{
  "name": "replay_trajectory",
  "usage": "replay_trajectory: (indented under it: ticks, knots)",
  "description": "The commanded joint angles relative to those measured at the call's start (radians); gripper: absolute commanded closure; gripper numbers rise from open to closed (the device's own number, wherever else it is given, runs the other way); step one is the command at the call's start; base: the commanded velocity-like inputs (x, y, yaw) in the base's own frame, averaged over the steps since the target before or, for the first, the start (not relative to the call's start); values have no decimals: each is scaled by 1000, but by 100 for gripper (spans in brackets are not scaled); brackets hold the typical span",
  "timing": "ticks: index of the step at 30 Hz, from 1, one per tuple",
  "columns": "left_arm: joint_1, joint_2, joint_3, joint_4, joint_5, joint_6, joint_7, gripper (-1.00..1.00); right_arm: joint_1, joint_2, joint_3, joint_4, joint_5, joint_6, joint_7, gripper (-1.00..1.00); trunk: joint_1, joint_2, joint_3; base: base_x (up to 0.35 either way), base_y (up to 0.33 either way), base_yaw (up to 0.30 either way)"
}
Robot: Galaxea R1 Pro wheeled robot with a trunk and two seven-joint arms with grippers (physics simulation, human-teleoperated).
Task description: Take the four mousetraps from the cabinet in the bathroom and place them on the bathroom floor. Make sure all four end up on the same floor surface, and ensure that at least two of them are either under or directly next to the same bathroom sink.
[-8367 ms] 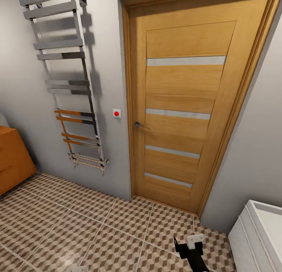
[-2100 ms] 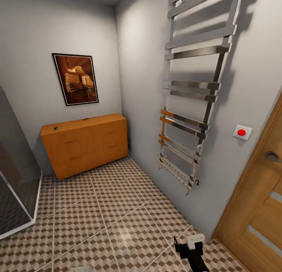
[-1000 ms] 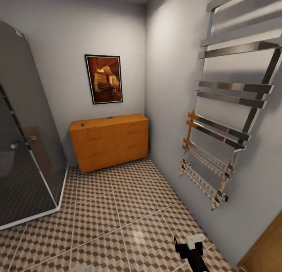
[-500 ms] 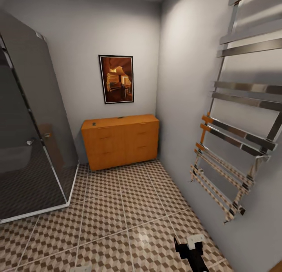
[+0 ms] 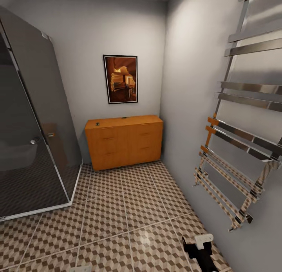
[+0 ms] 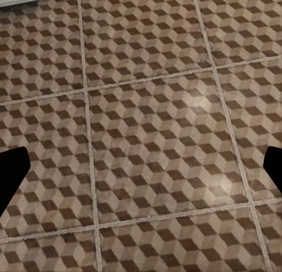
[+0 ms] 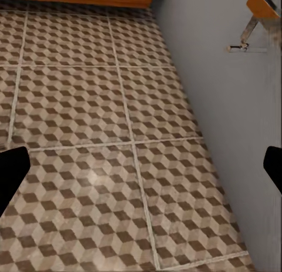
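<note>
Both grippers, left [image 6: 141,169] and right [image 7: 141,169], hang with fingers spread wide over the bathroom floor [image 5: 129,213]. I see the cabinet [image 5: 124,142] at the far wall, two mousetraps [image 5: 97,123] on top.

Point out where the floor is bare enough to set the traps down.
The bathroom floor is bare from the cabinet front to the robot, between the shower enclosure and the wall under the towel rail. Nothing crowds it.

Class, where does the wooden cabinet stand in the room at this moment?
In the head view, the cabinet stands against the far wall below the framed picture, in the corner between the glass shower and the right wall.
</note>
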Motion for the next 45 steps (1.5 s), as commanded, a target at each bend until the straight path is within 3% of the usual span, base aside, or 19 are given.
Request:
replay_trajectory:
  ticks: [1, 10, 16, 36, 45]
  knots:
    - [-2, -1, -9, 3, 3, -5, 3, -100, -1, -15, 12, 1, 8, -2, -3, -100, 1, -2, -2, 2, -2, 4]
    - [-2, -1, -9, 3, 3, -5, 1, -100, 16, -72, 12, 1, 9, -7, 113, -100, 1, -2, -2, 1, 0, 1]
    - [-2, 0, -9, 4, 3, -6, 1, -100, 19, -95, 12, 2, 8, -8, 169, -100, 1, -2, -2, 0, 0, 0]
    - [-2, 9, -8, 5, 3, -5, -1, -100, 19, -89, 13, 2, 8, -3, 172, -100, 1, -2, -2, 5, 0, 0]
    - [-2, 13, -8, 5, 3, -5, -1, -100, 19, -84, 13, 1, 8, -2, 169, -100, 1, -2, -2, 247, 0, 0]
